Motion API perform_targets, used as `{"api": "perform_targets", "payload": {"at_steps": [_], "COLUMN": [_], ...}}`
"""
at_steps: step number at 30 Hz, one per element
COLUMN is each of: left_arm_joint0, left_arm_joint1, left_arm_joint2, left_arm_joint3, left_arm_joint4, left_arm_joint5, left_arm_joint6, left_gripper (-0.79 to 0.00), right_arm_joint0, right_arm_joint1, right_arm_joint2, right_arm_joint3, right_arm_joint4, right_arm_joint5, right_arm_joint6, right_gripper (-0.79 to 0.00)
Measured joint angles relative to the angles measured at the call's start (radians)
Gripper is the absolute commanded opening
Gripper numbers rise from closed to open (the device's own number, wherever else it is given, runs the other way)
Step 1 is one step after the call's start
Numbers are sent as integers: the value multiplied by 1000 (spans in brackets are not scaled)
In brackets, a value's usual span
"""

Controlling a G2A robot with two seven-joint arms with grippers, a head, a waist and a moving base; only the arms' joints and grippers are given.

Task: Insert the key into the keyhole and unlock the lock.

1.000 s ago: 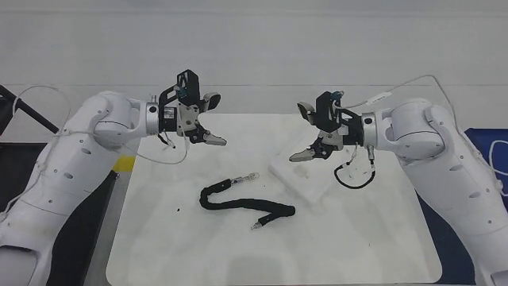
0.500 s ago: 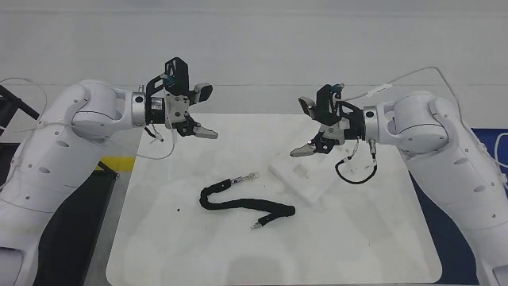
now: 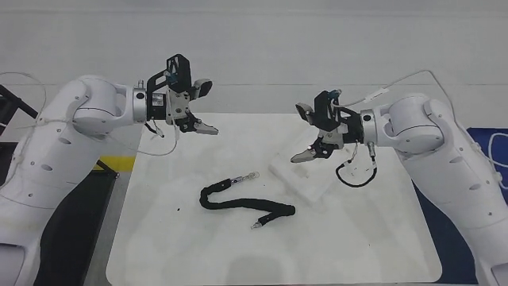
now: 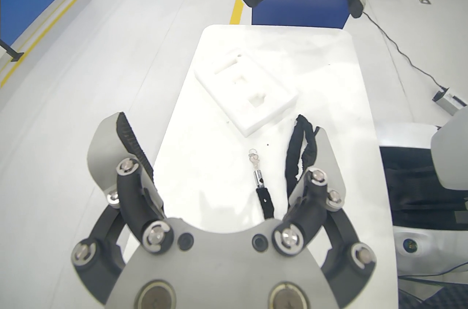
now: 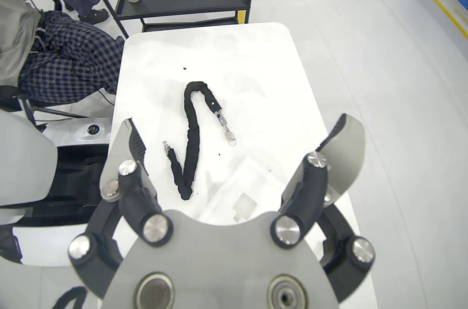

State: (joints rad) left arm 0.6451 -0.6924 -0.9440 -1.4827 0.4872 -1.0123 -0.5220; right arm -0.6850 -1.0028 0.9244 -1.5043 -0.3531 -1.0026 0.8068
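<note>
Found left claw [image 3: 208,110] spread wide, gripping nothing, poised in the air over the far left corner of the desk [image 3: 357,238]. Found right claw [image 3: 299,133] likewise spread wide and empty, poised over the far edge of a white foam block [image 3: 305,181]. Noted both claws facing each other across the desk, well apart from the task items.

Located lock [image 3: 246,204], a black sleeved chain, lying flat in a loose S-bend near the middle of the desk, just beside the foam block on its left. Located key [image 3: 252,176], with a small ring, at the far end of the chain, touching the silver barrel [image 5: 221,117] there. Cannot tell whether seated in the keyhole. Recorded a bare metal pin [image 3: 255,225] at the chain's near end, lying on the desk, apart from the barrel. Recorded several cut-out recesses in the top face of the foam block.
</note>
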Motion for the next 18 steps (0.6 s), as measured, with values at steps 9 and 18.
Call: {"api": "perform_targets", "payload": {"at_steps": [9, 18], "left_arm_joint0": [-189, -263], "left_arm_joint1": [-84, -133], "left_arm_joint2": [161, 291], "left_arm_joint3": [171, 265], "left_arm_joint4": [71, 64], "left_arm_joint5": [0, 0], "left_arm_joint6": [83, 150], "left_gripper": [0, 0], "right_arm_joint0": [201, 291], "right_arm_joint1": [-14, -29], "right_arm_joint2": [-91, -128], "right_arm_joint3": [251, 349], "right_arm_joint4": [76, -1], "right_arm_joint5": [-10, -10], "right_arm_joint6": [1, -75], "right_gripper": [0, 0]}}
